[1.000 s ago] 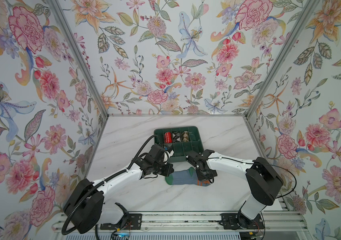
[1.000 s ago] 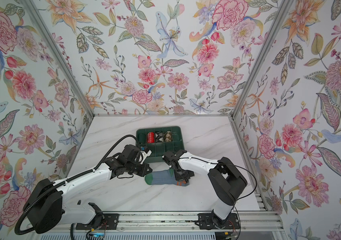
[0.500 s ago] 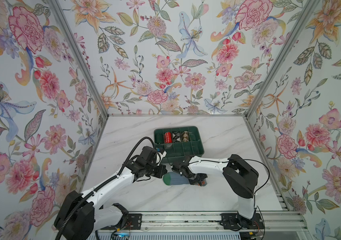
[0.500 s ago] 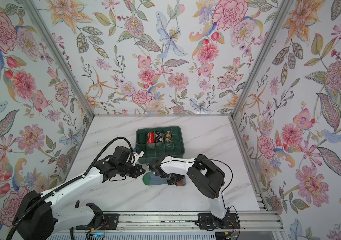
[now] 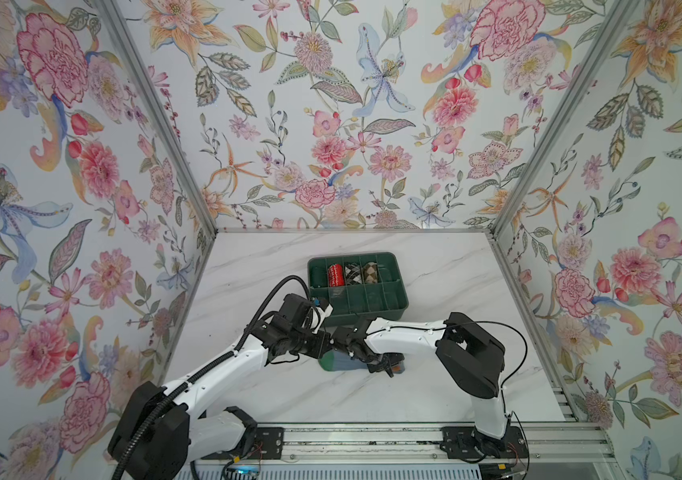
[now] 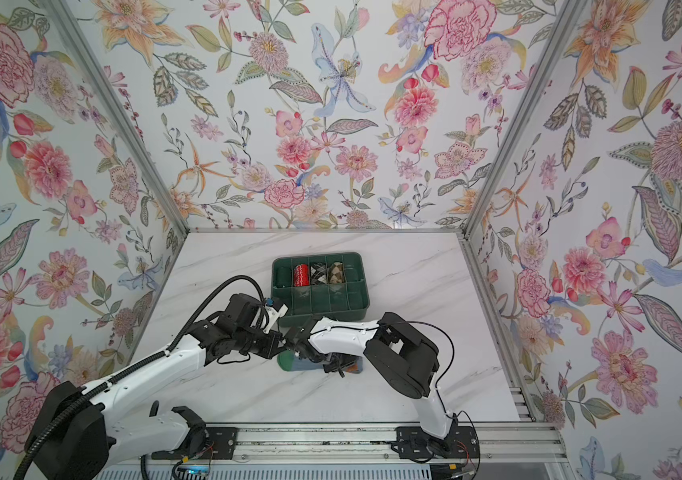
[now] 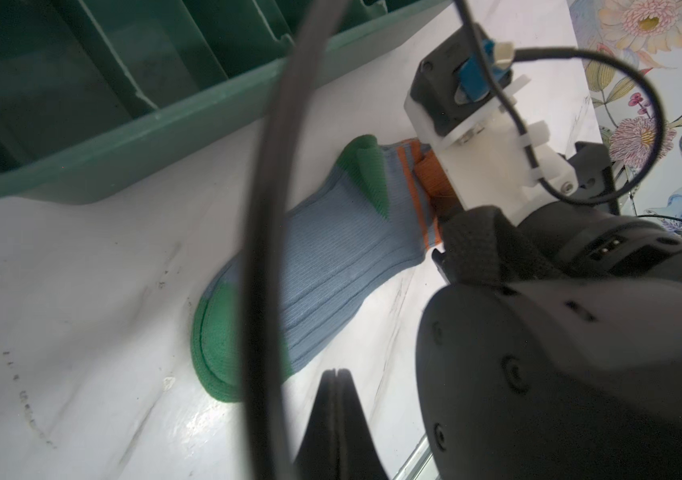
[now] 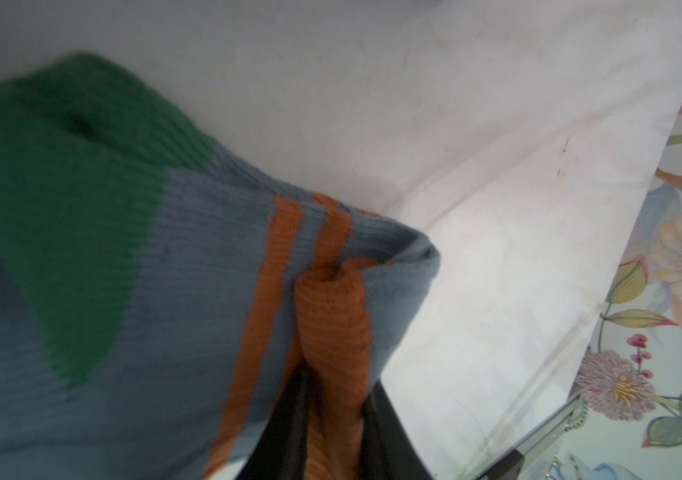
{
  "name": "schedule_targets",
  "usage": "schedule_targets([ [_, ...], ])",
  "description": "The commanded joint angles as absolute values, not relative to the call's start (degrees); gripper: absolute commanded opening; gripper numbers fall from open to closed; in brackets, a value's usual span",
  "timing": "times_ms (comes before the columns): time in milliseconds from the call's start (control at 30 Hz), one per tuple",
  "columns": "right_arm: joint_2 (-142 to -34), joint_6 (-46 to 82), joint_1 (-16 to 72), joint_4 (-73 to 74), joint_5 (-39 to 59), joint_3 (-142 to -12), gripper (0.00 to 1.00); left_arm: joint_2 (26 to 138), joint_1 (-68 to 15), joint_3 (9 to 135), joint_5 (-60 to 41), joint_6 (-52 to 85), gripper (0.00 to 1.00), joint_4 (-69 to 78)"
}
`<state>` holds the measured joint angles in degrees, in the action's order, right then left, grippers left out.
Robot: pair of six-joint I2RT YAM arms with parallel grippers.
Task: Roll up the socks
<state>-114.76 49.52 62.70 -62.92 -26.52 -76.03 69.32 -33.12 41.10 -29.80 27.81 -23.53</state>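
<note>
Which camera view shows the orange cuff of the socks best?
The right wrist view: the orange cuff is close and fills the middle. The left wrist view shows part of it behind the right arm. In both top views that arm hides nearly all of it.

socks [image 5: 339,363] before tray [image 5: 366,314], bundles [image 5: 351,275] apparently inside

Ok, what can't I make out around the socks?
Cuff of the socks: both top views, mostly under the right arm.
Grip of the right pincer: right wrist view blurred, tips sunk in cuff; clamped or loose, unclear.
Sock toe: left wrist view, crossed by a cable.
</note>
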Motion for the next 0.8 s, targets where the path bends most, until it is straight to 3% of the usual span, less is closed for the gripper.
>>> schedule_targets([
  [0,-113.02,49.65,63.43,-59.81,-24.11,-75.49,0.34,69.49,-32.44,39.99,-31.03,26.88,0.0,-23.42],
  [500,-103.46,47.53,62.43,-53.34,-23.33,-71.11,0.46,73.81,-32.45,41.92,-30.96,26.13,0.0,-21.63],
  [767,-92.84,43.63,57.99,-41.42,-15.48,-62.9,0.51,75.3,-32.53,44.4,-29.19,26.54,0.0,-21.45],
])
